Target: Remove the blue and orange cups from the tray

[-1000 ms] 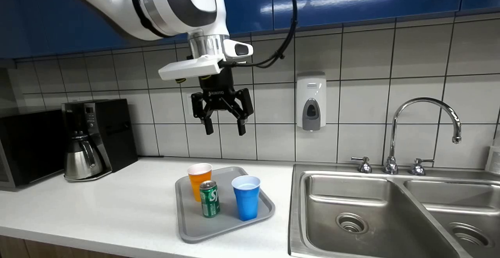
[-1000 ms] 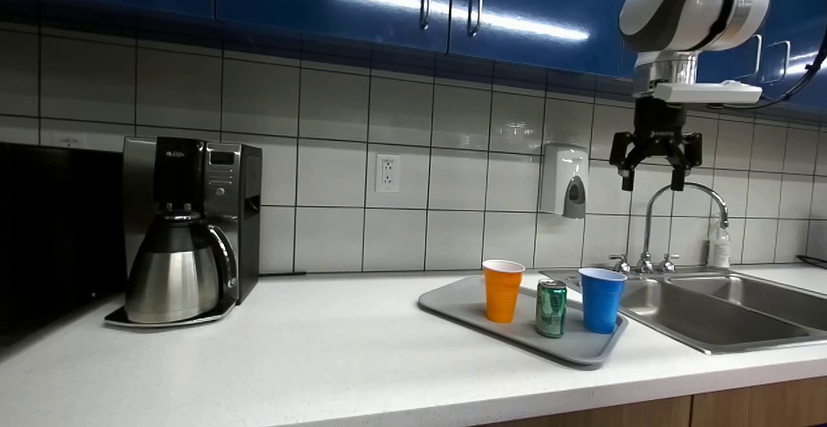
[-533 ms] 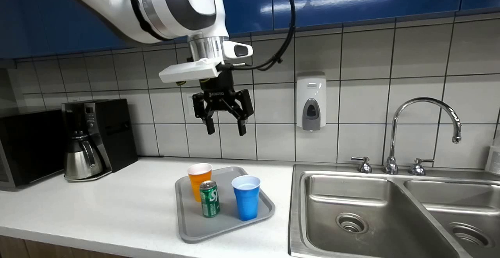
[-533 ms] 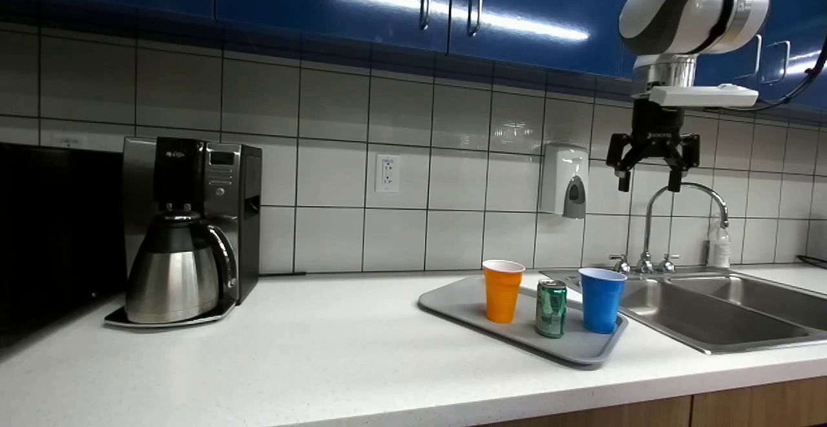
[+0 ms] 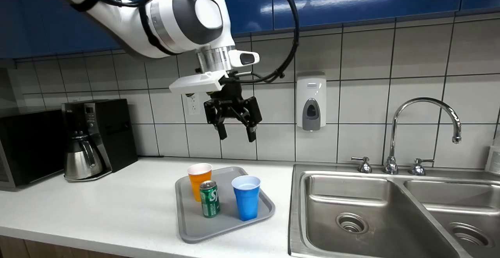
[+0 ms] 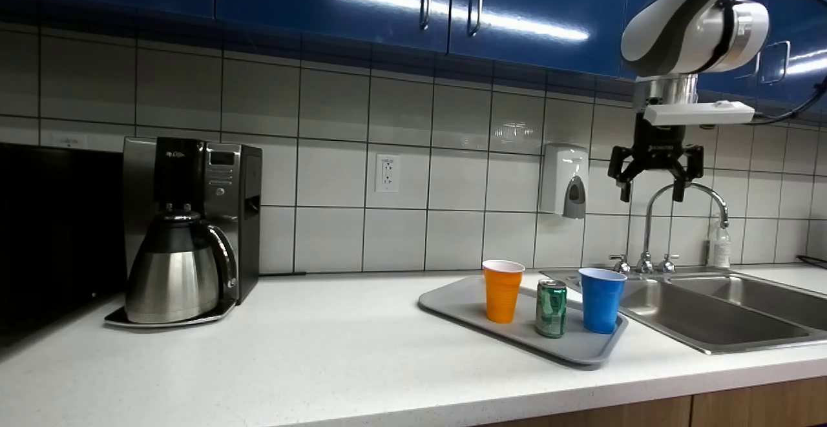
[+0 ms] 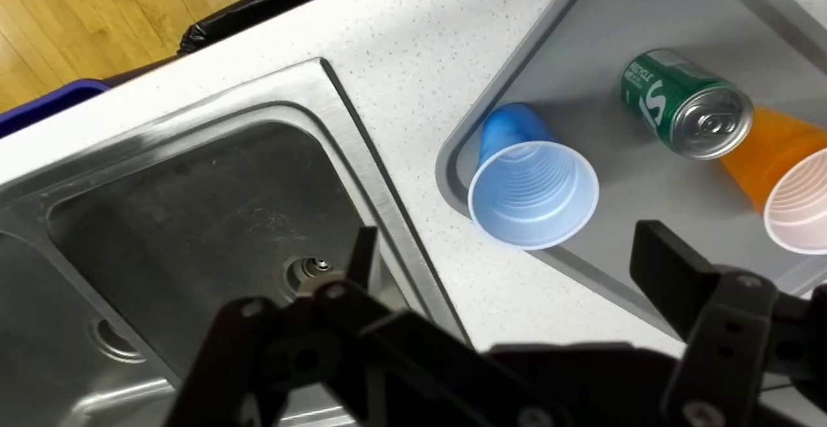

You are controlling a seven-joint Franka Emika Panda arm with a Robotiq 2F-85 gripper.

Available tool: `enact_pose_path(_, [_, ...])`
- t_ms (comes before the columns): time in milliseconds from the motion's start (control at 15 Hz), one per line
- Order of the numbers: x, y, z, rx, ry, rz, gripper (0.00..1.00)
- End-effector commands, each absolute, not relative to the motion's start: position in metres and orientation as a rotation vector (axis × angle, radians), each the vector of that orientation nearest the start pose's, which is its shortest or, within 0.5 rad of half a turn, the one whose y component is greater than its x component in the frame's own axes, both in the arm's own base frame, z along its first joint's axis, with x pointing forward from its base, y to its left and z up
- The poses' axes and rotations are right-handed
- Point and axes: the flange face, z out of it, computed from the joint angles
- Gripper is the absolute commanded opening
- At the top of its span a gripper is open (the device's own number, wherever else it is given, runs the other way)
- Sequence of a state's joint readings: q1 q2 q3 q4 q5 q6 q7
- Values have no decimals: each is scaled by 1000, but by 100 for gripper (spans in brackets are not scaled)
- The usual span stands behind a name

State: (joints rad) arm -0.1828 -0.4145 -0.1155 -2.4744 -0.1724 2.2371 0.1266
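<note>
The grey tray (image 5: 195, 226) lies on the white counter and also shows in the wrist view (image 7: 601, 33). An orange cup (image 5: 198, 184) (image 6: 502, 294) stands upright on it. A blue cup (image 5: 247, 201) (image 6: 601, 301) stands upright near the tray corner closest to the sink. In the wrist view I look down into the blue cup (image 7: 533, 194); the orange cup (image 7: 775, 162) is at the right edge, partly behind a can. My gripper (image 5: 237, 135) (image 6: 651, 193) (image 7: 507, 252) is open and empty, well above the tray, with its fingers apart and touching nothing.
A green can (image 5: 210, 199) stands on the tray between the cups. The steel sink (image 5: 297, 211) and faucet (image 5: 425, 101) are beside the tray. A coffee maker (image 5: 97, 133) stands on the counter. A soap dispenser (image 5: 311, 102) hangs on the wall under blue cabinets (image 5: 351, 0).
My gripper has moved down a little and, in an exterior view, to the right with a slight tilt. It stays open. The cups, can and tray have not moved.
</note>
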Motion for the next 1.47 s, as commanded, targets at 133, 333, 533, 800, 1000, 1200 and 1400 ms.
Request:
enact_pose_path(133, [427,-152,436,-3232,674,-309,100])
enact_pose_path(333, [435,-157,422,-3243,706,-291,100])
enact_pose_path(533, [443,-159,409,-3251,728,-273,100])
enact_pose_path(800, [455,-161,392,-3269,749,-242,100])
enact_pose_path(1000, [463,-162,382,-3278,763,-222,100])
enact_pose_path(1200, [472,-163,371,-3286,767,-199,100])
enact_pose_path(1400, [481,-162,362,-3289,765,-177,100])
